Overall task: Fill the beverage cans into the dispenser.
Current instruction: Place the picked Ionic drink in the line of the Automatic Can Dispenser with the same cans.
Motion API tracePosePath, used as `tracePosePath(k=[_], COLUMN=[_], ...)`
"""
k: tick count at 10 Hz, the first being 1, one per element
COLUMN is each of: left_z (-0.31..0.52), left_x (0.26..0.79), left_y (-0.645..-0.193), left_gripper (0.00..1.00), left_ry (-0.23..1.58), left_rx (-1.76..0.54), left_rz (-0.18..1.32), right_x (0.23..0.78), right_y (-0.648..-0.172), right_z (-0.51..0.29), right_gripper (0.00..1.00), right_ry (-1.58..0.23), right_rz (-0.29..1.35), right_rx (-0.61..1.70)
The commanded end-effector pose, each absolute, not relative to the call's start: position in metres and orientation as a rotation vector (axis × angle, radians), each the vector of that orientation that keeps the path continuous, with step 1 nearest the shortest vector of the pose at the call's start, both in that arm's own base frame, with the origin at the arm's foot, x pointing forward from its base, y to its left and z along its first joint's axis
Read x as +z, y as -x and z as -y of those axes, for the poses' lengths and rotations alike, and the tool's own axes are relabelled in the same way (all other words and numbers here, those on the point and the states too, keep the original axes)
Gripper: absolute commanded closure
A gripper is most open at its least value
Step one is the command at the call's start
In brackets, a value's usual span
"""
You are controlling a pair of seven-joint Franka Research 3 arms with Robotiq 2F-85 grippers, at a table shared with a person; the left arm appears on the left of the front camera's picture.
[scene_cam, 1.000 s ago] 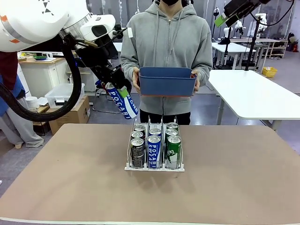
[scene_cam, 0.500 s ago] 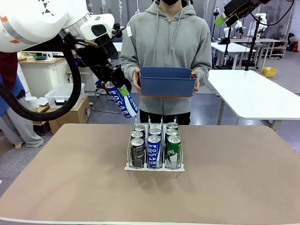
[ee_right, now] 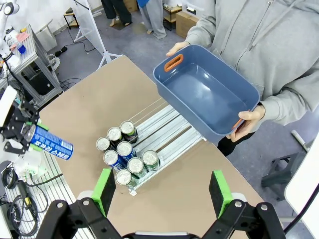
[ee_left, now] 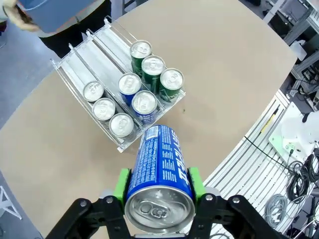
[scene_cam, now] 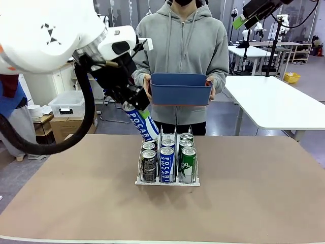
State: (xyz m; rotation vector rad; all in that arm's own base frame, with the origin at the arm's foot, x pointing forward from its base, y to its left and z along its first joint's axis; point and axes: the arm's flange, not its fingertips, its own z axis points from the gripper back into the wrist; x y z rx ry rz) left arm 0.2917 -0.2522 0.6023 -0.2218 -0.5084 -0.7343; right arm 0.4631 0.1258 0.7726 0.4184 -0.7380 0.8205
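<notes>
"POCARI"-lettered blue can [scene_cam: 142, 123] hangs above dispenser [scene_cam: 167, 179].

a robotics lab: past the brown counter [scene_cam: 76, 203], white worktables [scene_cam: 274, 101] stretch toward 2 o'clock over a grey floor, a camera stand [scene_cam: 274, 46] rises at 1 o'clock, and cardboard boxes [scene_cam: 76, 124] and a plastic tub [scene_cam: 66, 104] sit at 10 o'clock
</notes>
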Motion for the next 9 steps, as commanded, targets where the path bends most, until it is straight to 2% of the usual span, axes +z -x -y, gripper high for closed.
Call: tracePosePath(k=[1, 3, 9], left_z=[0.263, 0.277, 0.307], left_x=[0.582, 0.559, 0.501], left_y=[-0.277, -0.270, -0.295], left_gripper=[0.43, 0.43, 0.43], left_ry=[0.284, 0.288, 0.246], left_rx=[-0.763, -0.869, -0.901], left_rz=[0.549, 0.585, 0.548], right_x=[0.770, 0.770, 0.770], right_y=[-0.461, -0.461, -0.461], right_z=[-0.125, -0.125, -0.125], right_gripper=[0.00, 0.00, 0.00], right_ry=[-0.429, -0.429, -0.429], right_rz=[0.740, 0.740, 0.740], right_rx=[0.821, 0.821, 0.821])
